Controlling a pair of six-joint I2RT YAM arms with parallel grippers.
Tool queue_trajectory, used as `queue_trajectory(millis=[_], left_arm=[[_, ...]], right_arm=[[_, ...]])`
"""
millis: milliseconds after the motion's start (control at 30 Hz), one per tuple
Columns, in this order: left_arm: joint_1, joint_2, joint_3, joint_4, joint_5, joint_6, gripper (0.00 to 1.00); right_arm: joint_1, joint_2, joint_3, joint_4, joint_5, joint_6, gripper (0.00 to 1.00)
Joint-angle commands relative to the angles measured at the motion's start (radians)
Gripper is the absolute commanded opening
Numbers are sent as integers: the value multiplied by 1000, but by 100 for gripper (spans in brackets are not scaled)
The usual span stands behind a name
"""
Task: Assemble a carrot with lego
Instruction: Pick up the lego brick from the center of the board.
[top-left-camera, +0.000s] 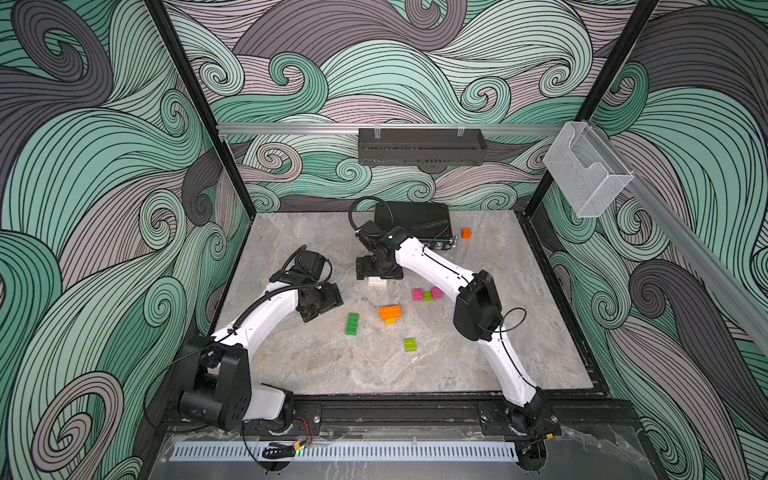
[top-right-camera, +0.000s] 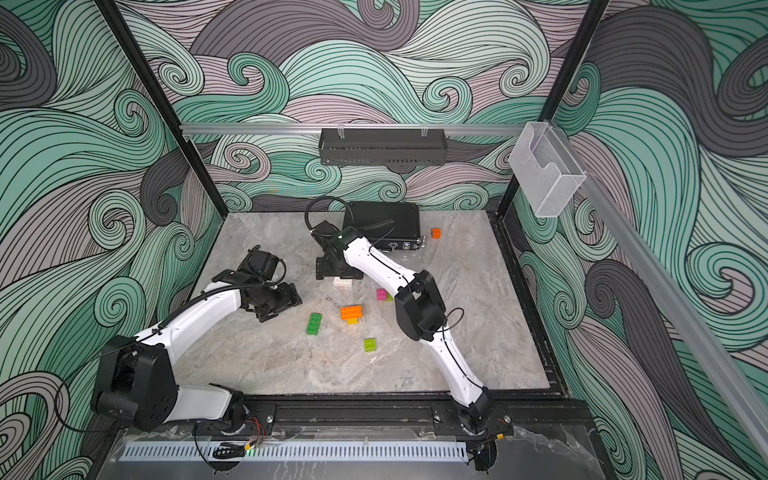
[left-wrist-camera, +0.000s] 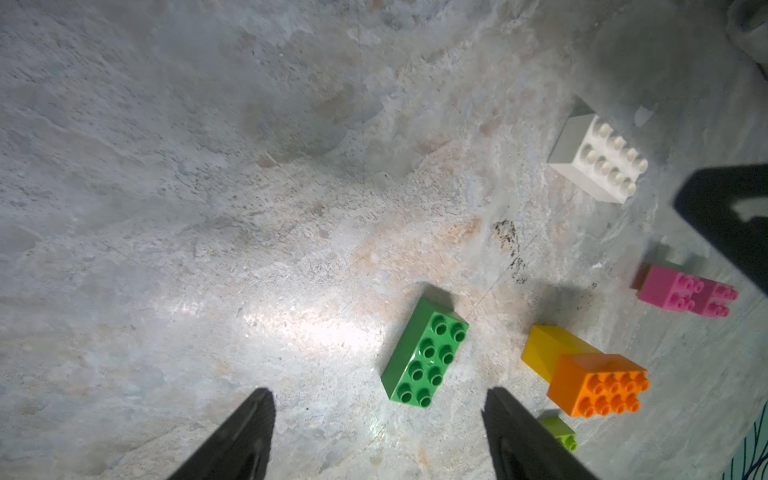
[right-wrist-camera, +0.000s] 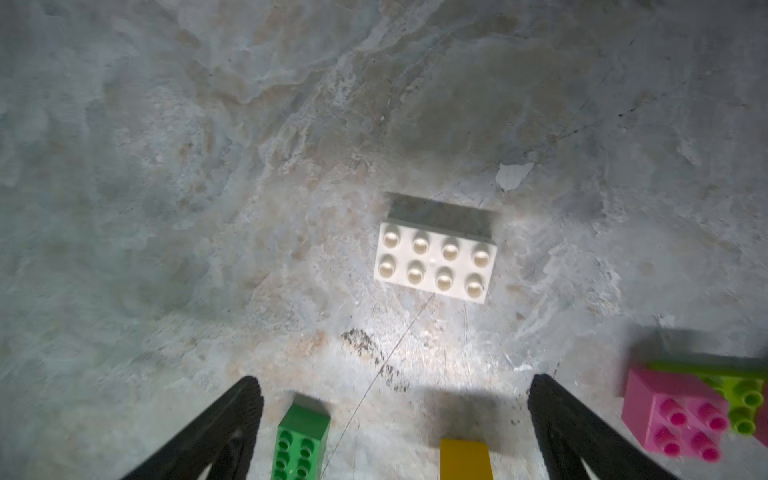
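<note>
One white studded plastic brick (top-left-camera: 377, 282) sits mid-surface (top-left-camera: 332, 374) by the right hand (right-wrist-camera: 395, 380). Nearer lie one dark green brick (top-left-camera: 353, 323), one orange brick (top-left-camera: 390, 311) atop one yellow brick (top-left-camera: 390, 321), two pink bricks (top-left-camera: 418, 294) flanking one lime brick (top-left-camera: 427, 296), and one loose lime brick (top-left-camera: 410, 344). The left hand (left-wrist-camera: 379, 392) and the right both gape wide, empty.

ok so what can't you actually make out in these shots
- white brick: both top views, far part under the right arm's end.
- pink bricks: in a top view that arm covers one of the two.
- yellow brick: right wrist view, cut off by the frame edge.
- small lime brick: left wrist view, partly behind a left finger.
</note>
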Motion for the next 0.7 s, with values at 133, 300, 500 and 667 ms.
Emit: queue_trajectory(millis=[133,300,500,667], left_arm=[[7,-14,-2,-25,-4,12,80],[8,-11,-4,-21,1,12,80],[8,-7,-4,-20,1,11,80],[7,-1,-4,-15,5,8,80]], right_arm=[[-24,91,89,-75,54,-4,99],[-38,139,123,-76,38,2,96],[-43,179,161,-75,24,3,91],[-43,200,180,-73,8,6,90]])
